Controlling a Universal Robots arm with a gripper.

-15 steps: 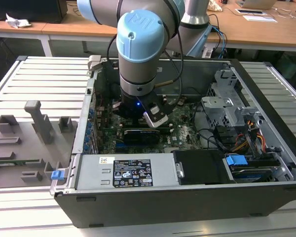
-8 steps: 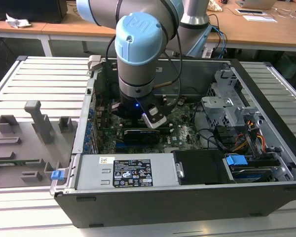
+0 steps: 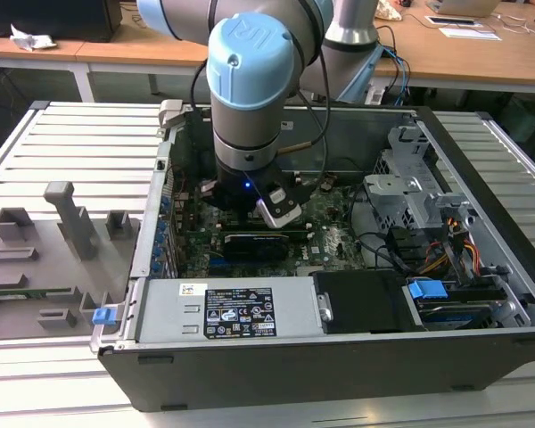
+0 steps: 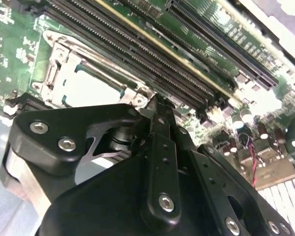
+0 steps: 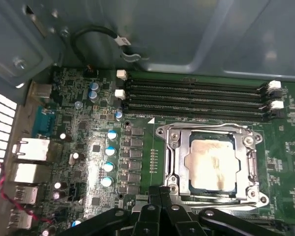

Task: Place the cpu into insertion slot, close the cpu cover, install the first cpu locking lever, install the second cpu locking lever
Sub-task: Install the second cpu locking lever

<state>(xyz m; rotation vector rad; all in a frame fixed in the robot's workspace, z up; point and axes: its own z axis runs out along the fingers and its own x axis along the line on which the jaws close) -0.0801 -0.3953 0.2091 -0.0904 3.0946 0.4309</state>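
Pincer [image 5: 160, 196] clenched, holding nothing, fingertips just at the cover's [image 5: 173, 152] near edge. Beyond it the cpu [image 5: 211, 164] sits in the slot [image 5: 236, 140], cover seemingly down around it. Memory slots [image 5: 191, 98] at twelve o'clock.

Gripper [image 5: 160, 199]: inside the open computer case [image 3: 481, 169], directly above the motherboard [image 5: 98, 147], at the edge of the insertion slot [image 5: 173, 162]. Cpu [image 5: 212, 164]: lying in the insertion slot, just beyond the gripper's tips. Cpu cover [image 5: 250, 160]: down flat around the cpu. Memory slots [image 5: 196, 98]: parallel rows on the far side of the socket from the gripper. Power supply [image 3: 223, 312]: along the case's near wall in the exterior view.
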